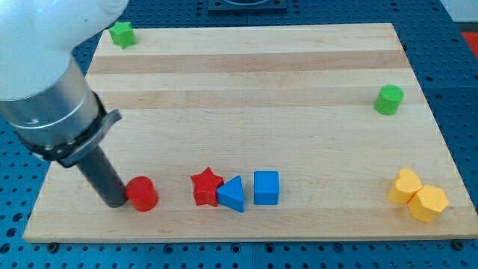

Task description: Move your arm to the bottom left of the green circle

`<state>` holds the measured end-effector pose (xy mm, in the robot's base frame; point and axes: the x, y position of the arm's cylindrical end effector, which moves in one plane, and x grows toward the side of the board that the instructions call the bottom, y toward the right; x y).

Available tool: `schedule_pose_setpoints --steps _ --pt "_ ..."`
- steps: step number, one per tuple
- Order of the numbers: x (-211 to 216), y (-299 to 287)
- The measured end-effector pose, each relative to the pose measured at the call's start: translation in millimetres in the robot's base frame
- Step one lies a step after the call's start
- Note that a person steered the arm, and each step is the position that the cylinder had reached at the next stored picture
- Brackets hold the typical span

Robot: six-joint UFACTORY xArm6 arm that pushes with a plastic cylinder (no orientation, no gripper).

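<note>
Tip [117, 202] touching red cylinder [142, 194]; no claw fitted. Sweeping toward green circle [388, 99] risks shoving red star [206, 186], blue triangle [232, 194].

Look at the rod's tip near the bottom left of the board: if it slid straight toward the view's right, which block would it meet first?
My tip would meet the red cylinder block first; it sits right beside the tip, seemingly touching. The red star block lies farther right.

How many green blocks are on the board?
2: a green circle near the view's right edge, and a green star-like block at the top left corner. The arm may hide others at the left.
</note>
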<state>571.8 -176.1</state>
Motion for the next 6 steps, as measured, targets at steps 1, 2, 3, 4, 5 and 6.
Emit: schedule_pose_setpoints --steps 1,2,3,4,5,6 --pt "0.0 34.2" --pt "0.0 68.5" --pt "0.0 79.0" --pt "-7.8 30.6" --pt "-68.9 46.6" --pt "-118.8 126.4"
